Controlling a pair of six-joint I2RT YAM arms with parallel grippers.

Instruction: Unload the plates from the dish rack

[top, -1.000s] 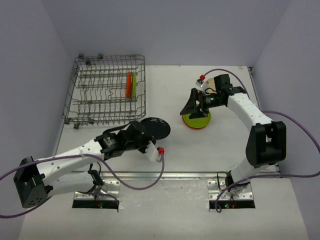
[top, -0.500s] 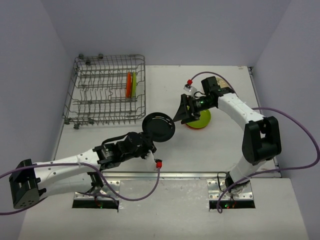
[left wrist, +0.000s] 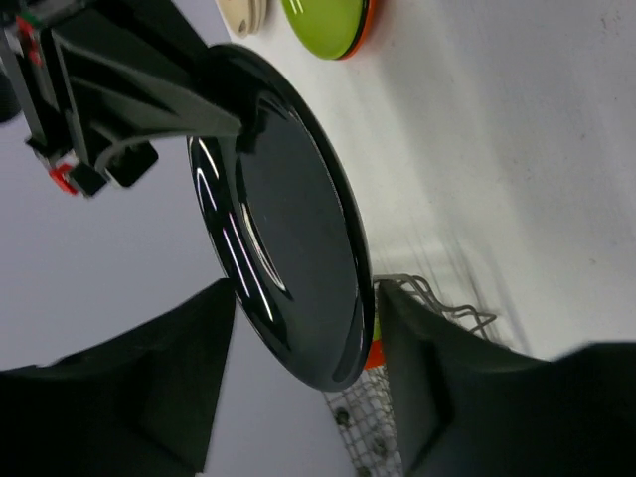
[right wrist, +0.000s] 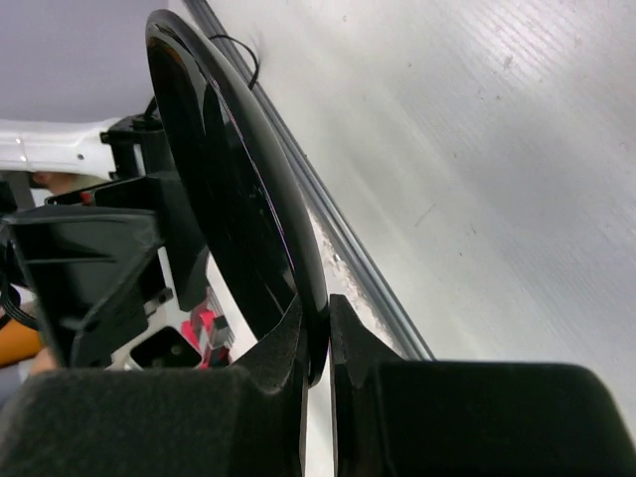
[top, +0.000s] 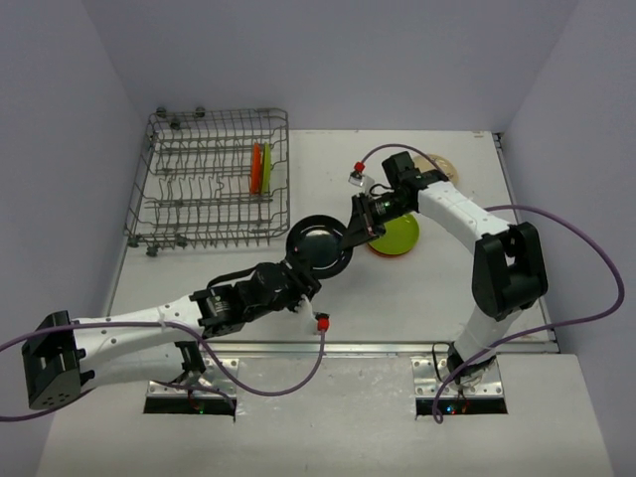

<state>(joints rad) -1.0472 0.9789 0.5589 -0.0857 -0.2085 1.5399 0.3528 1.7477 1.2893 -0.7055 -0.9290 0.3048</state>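
Observation:
A black plate (top: 318, 245) is held tilted above the table between the two arms. My right gripper (top: 350, 233) is shut on its right rim; in the right wrist view both pads pinch the plate (right wrist: 229, 199) at the gripper (right wrist: 316, 338). My left gripper (top: 300, 272) is open, its fingers standing either side of the plate's (left wrist: 288, 248) lower edge with a wide gap on one side, as the left wrist view shows at the gripper (left wrist: 308, 373). In the dish rack (top: 149, 189) an orange plate (top: 256, 167) and a lime green plate (top: 266, 167) stand on edge.
A lime green plate on an orange one (top: 397, 237) lies flat on the table under the right arm, with a cream plate (top: 439, 165) behind it. Both arms' purple cables loop over the near table edge. White walls close in the back and sides.
The left arm carried the black plate up and right. The right gripper came left from the stack and shut on the plate's rim. The left gripper then opened.

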